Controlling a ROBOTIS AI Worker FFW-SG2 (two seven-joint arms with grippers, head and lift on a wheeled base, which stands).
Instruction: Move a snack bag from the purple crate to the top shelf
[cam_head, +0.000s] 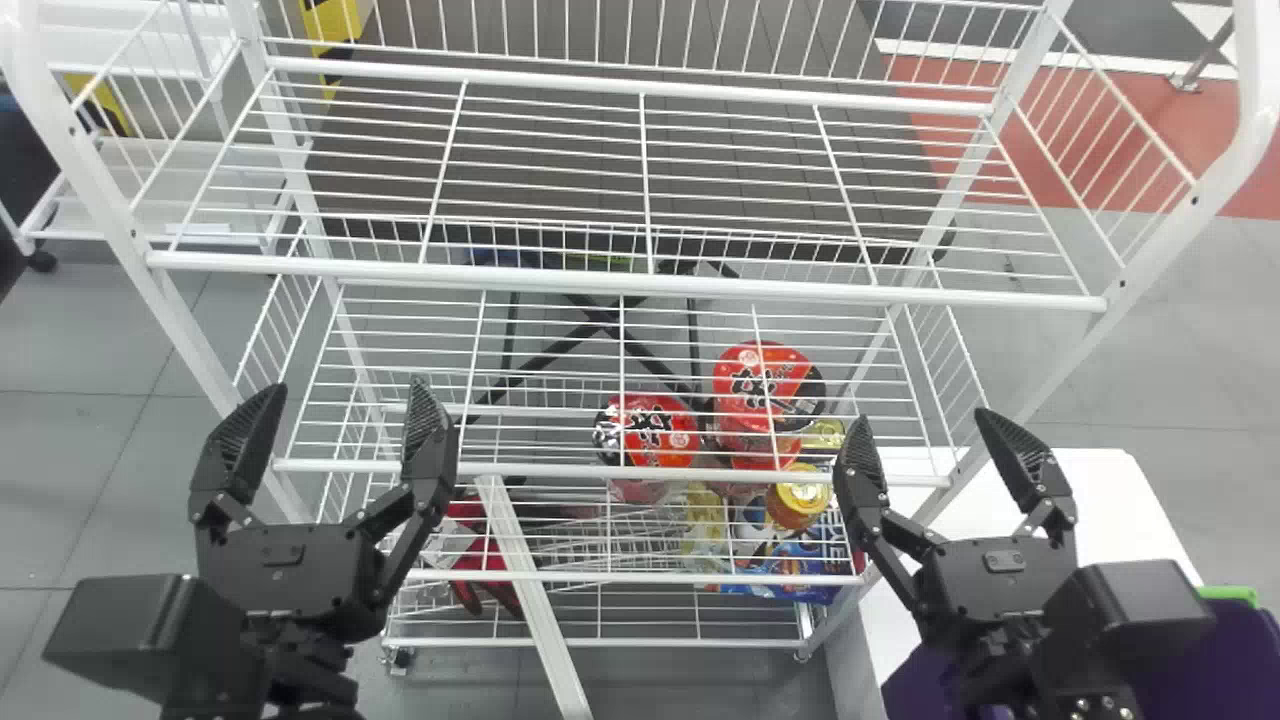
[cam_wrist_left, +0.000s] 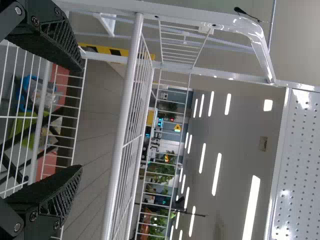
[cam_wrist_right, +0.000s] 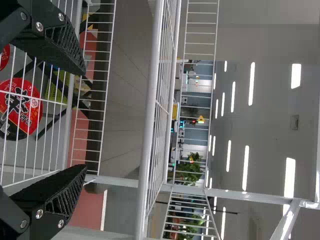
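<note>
While the left gripper (cam_head: 345, 387) and right gripper (cam_head: 922, 420) are hovering with fingers spread, open room is separating them from the front edge of the top shelf (cam_head: 560, 276). Dark lettering is marking red tubs (cam_head: 785, 372) lower down. The crate (cam_head: 1235, 665) is sitting below the right arm, partly hidden; a snack bag is lying low in the rack.

White rack (cam_head: 630, 285), red lids (cam_head: 765, 385) with black characters, purple crate (cam_head: 1170, 665), yellow-and-black striped post (cam_head: 333, 22).

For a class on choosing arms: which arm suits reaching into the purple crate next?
Right, I judge: the crate is at the robot's right, near the open, empty right gripper; the left gripper is farther off.
</note>
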